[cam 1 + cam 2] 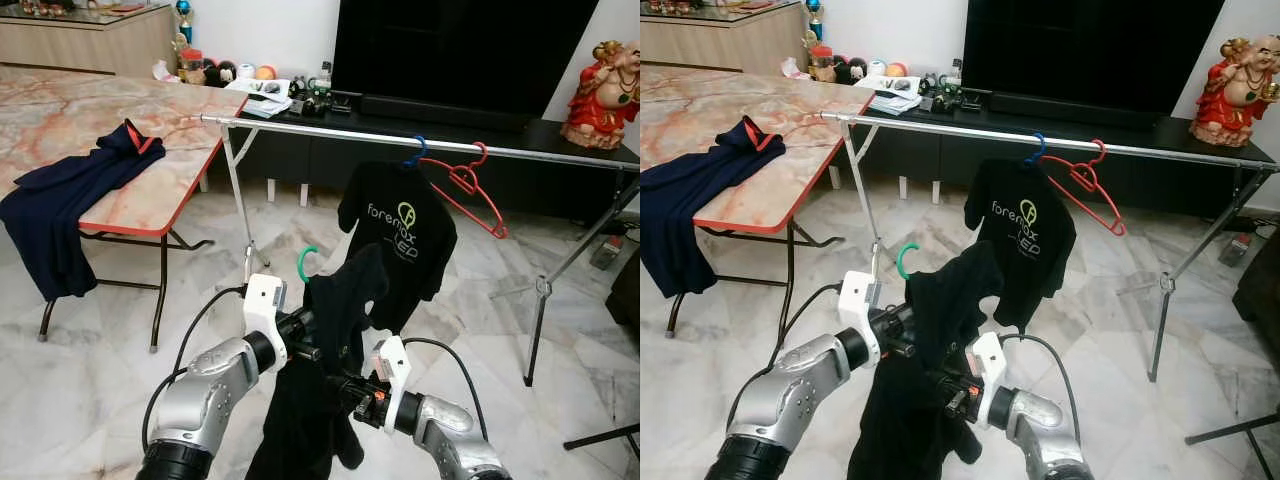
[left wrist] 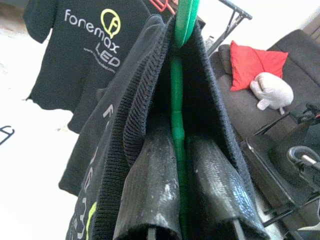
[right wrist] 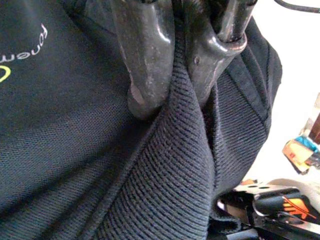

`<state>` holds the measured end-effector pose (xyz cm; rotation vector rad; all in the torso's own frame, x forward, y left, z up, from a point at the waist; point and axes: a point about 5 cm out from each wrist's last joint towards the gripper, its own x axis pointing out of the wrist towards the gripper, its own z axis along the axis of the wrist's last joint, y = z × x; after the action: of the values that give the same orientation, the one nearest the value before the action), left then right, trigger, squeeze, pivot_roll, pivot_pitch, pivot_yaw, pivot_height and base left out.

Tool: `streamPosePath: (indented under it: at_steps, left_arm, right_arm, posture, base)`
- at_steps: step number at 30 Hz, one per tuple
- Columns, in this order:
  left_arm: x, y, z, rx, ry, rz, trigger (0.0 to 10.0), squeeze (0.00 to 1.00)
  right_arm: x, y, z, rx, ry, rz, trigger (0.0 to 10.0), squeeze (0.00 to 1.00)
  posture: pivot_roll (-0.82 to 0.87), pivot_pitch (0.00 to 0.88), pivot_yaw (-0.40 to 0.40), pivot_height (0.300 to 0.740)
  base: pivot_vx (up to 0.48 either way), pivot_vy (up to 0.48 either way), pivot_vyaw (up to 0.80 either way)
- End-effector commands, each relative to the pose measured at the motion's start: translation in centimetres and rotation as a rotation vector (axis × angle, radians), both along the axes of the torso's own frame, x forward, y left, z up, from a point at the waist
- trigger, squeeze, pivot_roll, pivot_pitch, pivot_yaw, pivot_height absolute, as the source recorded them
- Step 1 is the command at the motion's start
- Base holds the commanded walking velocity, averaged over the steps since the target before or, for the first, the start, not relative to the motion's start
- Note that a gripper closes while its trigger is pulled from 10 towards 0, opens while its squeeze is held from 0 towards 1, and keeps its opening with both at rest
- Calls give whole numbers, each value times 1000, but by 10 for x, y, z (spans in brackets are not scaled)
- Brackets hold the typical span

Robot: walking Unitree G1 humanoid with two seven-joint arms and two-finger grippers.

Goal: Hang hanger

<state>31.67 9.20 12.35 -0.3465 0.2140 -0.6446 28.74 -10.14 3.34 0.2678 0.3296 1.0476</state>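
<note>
A green hanger (image 1: 306,262) carries a black shirt (image 1: 330,340) in front of me at chest height. My left gripper (image 2: 179,137) is shut on the green hanger's bar (image 2: 176,100) inside the shirt's collar. Just below and to the right, my right gripper (image 3: 172,100) is shut on a fold of the shirt's fabric. Beyond them runs a metal clothes rail (image 1: 330,130). On it hang a black printed T-shirt (image 1: 400,240) on a blue hanger (image 1: 417,150) and a bare red hanger (image 1: 465,185). The green hook sits lower than the rail and nearer to me.
A marble-topped folding table (image 1: 150,190) stands at the left with a navy garment (image 1: 60,200) draped over its edge. The rail's legs (image 1: 540,300) splay over the marble floor. Behind the rail are a dark TV cabinet (image 1: 300,150) and a red statue (image 1: 603,85).
</note>
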Motion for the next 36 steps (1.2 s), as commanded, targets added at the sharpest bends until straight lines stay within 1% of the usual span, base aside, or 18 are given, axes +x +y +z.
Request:
streamPosePath:
  at_steps: [1,2,3,4,5,6,8,11,12,14,15,17,20,23,27,31,35,36]
  left_arm:
    - [10,-6,34,-74,-130,11,10000,0]
    - [11,-8,35,-80,-128,28,10000,0]
    - [12,-8,35,-79,-125,45,10000,0]
    - [13,-8,35,-79,-122,56,10000,0]
    - [14,-7,34,-70,-118,77,10000,0]
    - [15,-6,33,-63,-114,91,10000,0]
    - [22,2,30,-31,-84,187,10000,0]
    - [25,5,28,-15,-70,232,10000,0]
    - [27,6,27,-13,-62,248,10000,0]
    - [28,7,26,-12,-56,258,10000,0]
    - [30,9,25,4,-46,283,10000,0]
    - [32,8,25,5,-46,291,10000,0]
    - [34,7,26,-7,-50,299,10000,0]
    - [38,8,34,-30,-76,321,10000,0]
    - [41,7,35,-17,-86,313,10000,0]
    - [39,-3,38,0,-105,214,10000,0]
    - [34,-12,38,39,-131,81,10000,0]
    - [34,-12,38,39,-131,81,10000,0]
  right_arm:
    - [-12,1,-12,-13,55,42,0,0]
    - [-9,-4,-16,-77,35,-33,863,0]
    - [-7,-8,-18,-111,31,-84,5412,0]
    - [-5,-11,-19,-131,30,-118,5412,0]
    - [-2,-15,-20,-162,30,-185,10000,0]
    - [-1,-19,-21,-181,29,-227,10000,0]
    - [5,-30,-20,-219,21,-338,10000,0]
    - [10,-33,-15,-196,21,-357,10000,0]
    - [12,-31,-11,-166,9,-329,10000,1000]
    - [13,-30,-7,-145,1,-309,10000,1000]
    - [15,-28,-2,-122,-25,-252,10000,1000]
    - [16,-28,3,-107,-46,-215,10000,1000]
    - [17,-29,7,-96,-65,-184,10000,1000]
    - [9,-28,16,-17,-86,-24,10000,1000]
    - [7,-32,26,29,-107,33,10000,1000]
    - [3,-36,31,81,-93,101,10000,1000]
    - [-11,-31,31,121,-71,238,10000,1000]
    - [-11,-31,31,121,-71,238,10000,1000]
  posture:
    - [115,17,-73,740]
    - [117,17,-73,740]
    - [117,17,-73,740]
    - [117,17,-73,740]
    - [115,16,-73,740]
    - [115,16,-73,740]
    - [119,15,-75,740]
    - [117,13,-77,740]
    - [117,11,-77,740]
    - [117,11,-77,740]
    - [116,10,-77,740]
    - [109,8,-76,740]
    - [106,7,-74,740]
    - [105,4,-73,740]
    - [102,1,-72,740]
    - [101,0,-69,740]
    - [110,0,-63,740]
    - [110,0,-63,740]
  base:
    - [0,0,0]
    - [0,0,0]
    - [0,0,0]
    - [0,0,0]
    - [0,0,0]
    - [0,0,0]
    - [0,0,0]
    - [0,0,0]
    - [0,0,0]
    - [0,0,0]
    - [0,0,0]
    - [0,0,0]
    - [0,0,0]
    - [0,0,0]
    - [0,0,0]
    - [0,0,0]
    - [0,0,0]
    - [0,0,0]
